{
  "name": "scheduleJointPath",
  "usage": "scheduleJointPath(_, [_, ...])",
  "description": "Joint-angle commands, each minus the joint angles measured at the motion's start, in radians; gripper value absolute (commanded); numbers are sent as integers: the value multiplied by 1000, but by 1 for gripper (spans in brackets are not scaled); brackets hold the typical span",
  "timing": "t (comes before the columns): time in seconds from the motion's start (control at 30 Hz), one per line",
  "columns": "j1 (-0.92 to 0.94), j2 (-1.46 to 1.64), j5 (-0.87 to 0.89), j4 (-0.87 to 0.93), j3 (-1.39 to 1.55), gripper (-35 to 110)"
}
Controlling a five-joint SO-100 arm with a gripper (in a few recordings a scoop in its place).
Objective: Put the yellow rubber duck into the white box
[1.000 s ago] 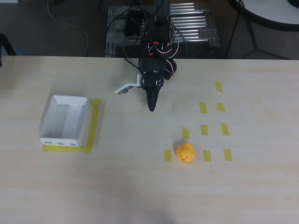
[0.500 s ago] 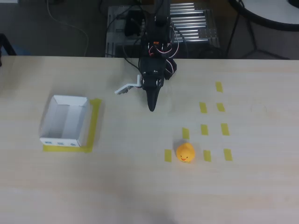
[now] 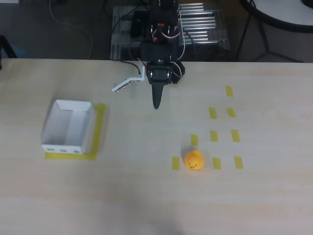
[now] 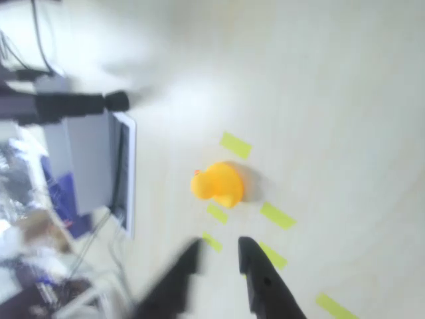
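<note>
Pale wood table [image 3: 274, 205], dark floor [image 3: 58, 44].

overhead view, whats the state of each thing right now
duck: upright on the table among tape marks, not held
box: open top, empty, sitting on a yellow tape patch
gripper: nearly shut, just starting to open, black fingers close together, holding nothing, apart from the duck
</note>
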Motion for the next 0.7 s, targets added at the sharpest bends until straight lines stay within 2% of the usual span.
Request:
scheduleJointPath(0.0, [-38,-255,-195,112,-394,35])
scheduleJointPath(0.13, [-110,-431,-302,160,-469,41])
scheduleJointPath(0.33, [-218,-716,-301,285,-617,55])
scheduleJointPath(0.67, [-278,-1160,-249,400,-1026,56])
